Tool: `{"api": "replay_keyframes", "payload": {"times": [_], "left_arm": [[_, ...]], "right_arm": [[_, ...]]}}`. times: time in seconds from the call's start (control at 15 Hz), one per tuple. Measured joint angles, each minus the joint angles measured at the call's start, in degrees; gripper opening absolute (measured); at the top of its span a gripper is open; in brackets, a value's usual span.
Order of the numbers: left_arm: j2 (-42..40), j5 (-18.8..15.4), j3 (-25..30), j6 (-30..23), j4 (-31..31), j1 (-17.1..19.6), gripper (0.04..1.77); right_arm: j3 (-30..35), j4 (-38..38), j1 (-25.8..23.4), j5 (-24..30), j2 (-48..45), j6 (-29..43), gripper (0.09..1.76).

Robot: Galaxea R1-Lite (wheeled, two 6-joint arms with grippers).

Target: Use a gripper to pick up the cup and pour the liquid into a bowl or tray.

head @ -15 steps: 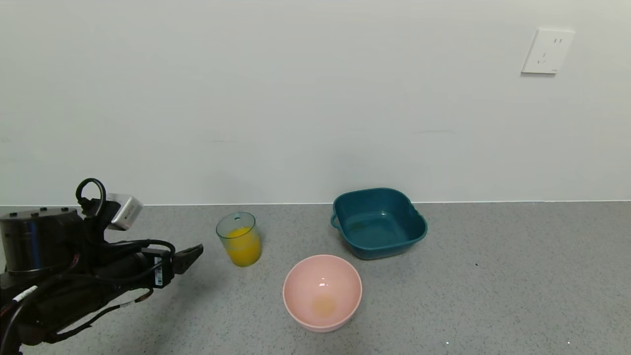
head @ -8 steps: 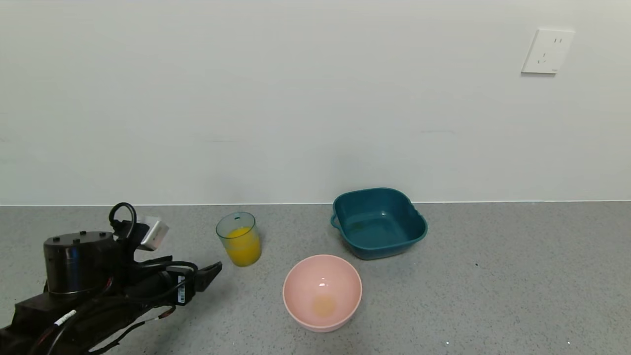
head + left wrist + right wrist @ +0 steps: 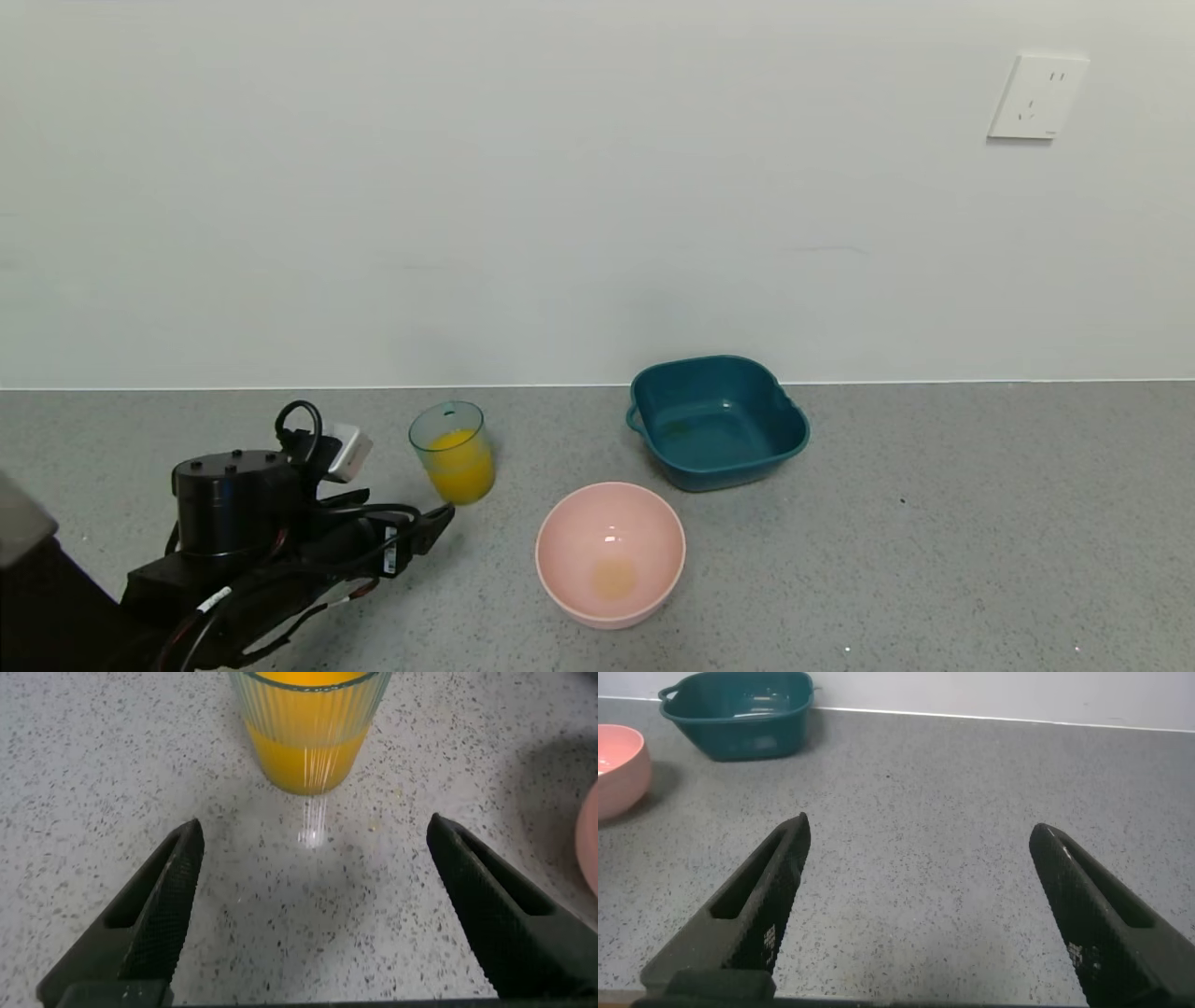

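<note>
On my screen the cup is a small clear tumbler with a pale blue-green tint, no handle, and fine upright ribs on its upper half; it stands upright on the grey speckled counter, near the white wall. The juice inside is an opaque bright orange-yellow and fills roughly the lower two thirds. My left gripper sits low over the counter, pointing at the cup from the robot's left, with its tip close to the foot of the cup but not touching it as far as I can see. Through the left wrist camera the cup stands ahead of the gripper and centred on the gap, and the two black fingers are spread wide, well wider than the cup, with bare counter between them. The pink bowl rests to the right of the cup and nearer to the robot, apart from it, with a faint yellowish stain at its bottom. The dark teal basin stands beyond the bowl, close to the wall. My right gripper shows only in its own wrist camera, its jaws spread wide over bare counter, with the bowl and the basin farther off.
</note>
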Motion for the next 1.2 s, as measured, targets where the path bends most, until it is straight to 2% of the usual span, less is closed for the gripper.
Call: {"api": "replay_keyframes", "payload": {"times": [1.2], "left_arm": [[14.99,2.41,-16.45,-0.09,-0.27,-0.11,1.72]], "right_arm": [[0.00,0.00,0.00,0.00,0.00,0.02,1.71]]}}
